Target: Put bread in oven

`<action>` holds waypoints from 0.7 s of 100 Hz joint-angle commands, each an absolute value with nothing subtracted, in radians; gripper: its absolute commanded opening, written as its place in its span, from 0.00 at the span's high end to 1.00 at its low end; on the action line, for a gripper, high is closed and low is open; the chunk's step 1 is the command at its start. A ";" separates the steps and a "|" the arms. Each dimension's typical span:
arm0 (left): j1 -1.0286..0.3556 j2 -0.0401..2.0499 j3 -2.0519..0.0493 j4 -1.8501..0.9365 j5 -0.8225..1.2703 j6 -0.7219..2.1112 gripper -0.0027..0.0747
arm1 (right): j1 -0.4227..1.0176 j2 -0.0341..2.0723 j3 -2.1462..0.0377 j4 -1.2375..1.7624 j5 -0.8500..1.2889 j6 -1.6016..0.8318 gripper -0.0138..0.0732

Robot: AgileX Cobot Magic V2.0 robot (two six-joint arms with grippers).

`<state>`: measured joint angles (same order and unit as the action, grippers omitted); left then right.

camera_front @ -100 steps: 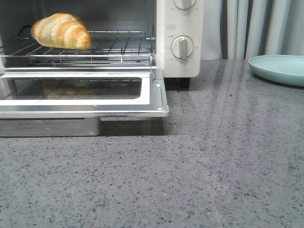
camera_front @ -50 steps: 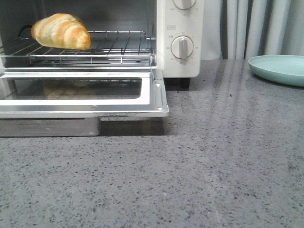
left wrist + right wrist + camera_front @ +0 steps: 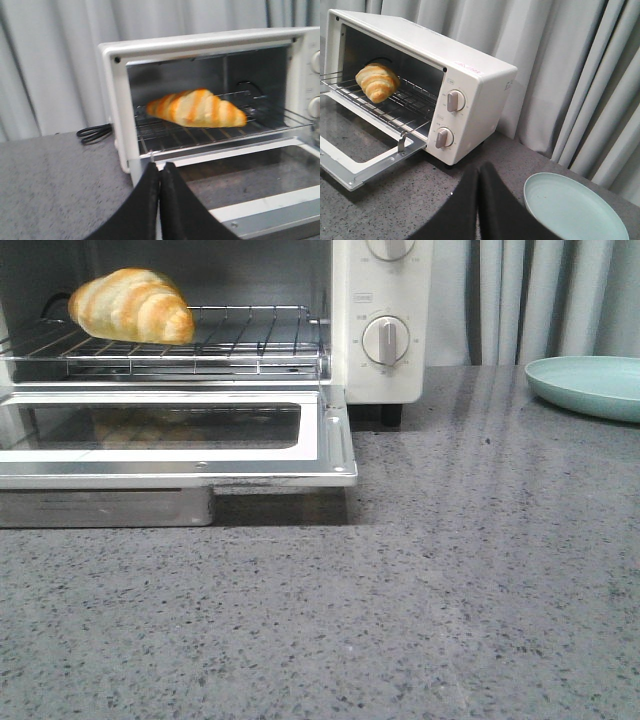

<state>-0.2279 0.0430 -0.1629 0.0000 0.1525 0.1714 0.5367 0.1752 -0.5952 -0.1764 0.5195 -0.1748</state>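
Left wrist view: bread [image 3: 196, 108] on oven [image 3: 119, 95] rack beyond left tool [image 3: 160, 172], seemingly pressed together, empty.

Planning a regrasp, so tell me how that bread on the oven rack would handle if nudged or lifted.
The bread looks light and probably soft, so a hard pinch may dent it. Its curved crescent underside rests on thin wires of the wire rack, so a push could rock it. The glossy crust might be slippery.
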 commanded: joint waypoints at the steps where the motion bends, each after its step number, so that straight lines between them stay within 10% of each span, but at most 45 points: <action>1: -0.181 0.056 -0.095 -0.047 -0.022 0.143 0.99 | 0.531 0.188 -0.620 -0.193 0.445 -0.181 0.90; 70: -0.141 -0.038 0.023 -0.046 0.255 0.113 0.99 | 0.531 0.188 -0.620 -0.193 0.445 -0.181 0.90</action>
